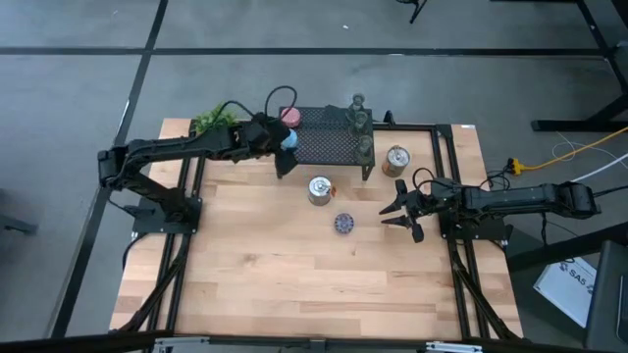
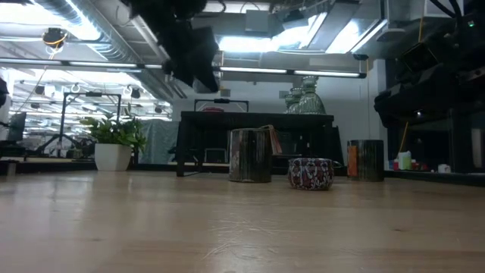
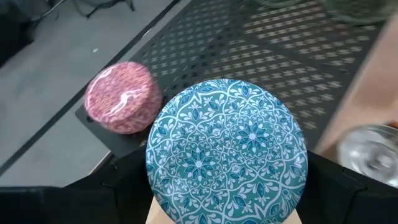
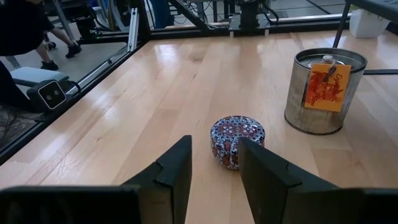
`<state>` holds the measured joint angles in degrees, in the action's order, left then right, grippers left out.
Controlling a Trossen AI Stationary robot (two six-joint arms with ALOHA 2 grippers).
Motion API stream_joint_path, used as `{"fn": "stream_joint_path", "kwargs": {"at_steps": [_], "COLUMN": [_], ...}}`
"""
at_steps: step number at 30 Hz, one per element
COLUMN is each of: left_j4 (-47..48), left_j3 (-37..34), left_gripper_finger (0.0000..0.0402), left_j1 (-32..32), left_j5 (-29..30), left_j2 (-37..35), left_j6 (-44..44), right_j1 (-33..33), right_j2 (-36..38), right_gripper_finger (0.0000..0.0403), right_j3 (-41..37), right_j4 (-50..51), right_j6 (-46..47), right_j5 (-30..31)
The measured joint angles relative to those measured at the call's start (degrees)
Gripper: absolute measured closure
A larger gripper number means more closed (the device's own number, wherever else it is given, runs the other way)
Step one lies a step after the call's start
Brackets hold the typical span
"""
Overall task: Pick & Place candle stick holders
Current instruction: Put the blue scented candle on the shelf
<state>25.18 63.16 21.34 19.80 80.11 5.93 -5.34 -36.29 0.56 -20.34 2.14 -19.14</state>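
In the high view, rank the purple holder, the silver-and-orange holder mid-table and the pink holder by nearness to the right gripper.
From the right gripper:
1. Purple holder, on the bare wood just to its left.
2. Silver-and-orange holder, mid-table in front of the stand.
3. Pink holder, on the black mesh stand, far-left corner.

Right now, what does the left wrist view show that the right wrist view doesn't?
Only the left wrist view shows the blue holder held in the left end effector, with the pink holder on the black mesh stand. Only the right wrist view shows the purple holder ahead of the open right end effector. Both show the wooden table.
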Motion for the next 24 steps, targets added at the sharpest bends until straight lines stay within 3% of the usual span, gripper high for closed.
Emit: {"fn": "stream_joint_path", "kwargs": {"at_steps": [24], "left_j4": [-7.6], "left_j3": [0.0], "left_gripper_finger": [0.0104], "left_j1": [3.7], "left_j5": [-0.1], "left_j2": [9.8], "left_j6": [2.3], "right_j1": [0.0], "right_j2": [0.0], "right_gripper_finger": [0.0271], "right_j3": [0.0], "right_j4": [0.0], "right_j6": [0.0], "right_j5": [0.0]}}
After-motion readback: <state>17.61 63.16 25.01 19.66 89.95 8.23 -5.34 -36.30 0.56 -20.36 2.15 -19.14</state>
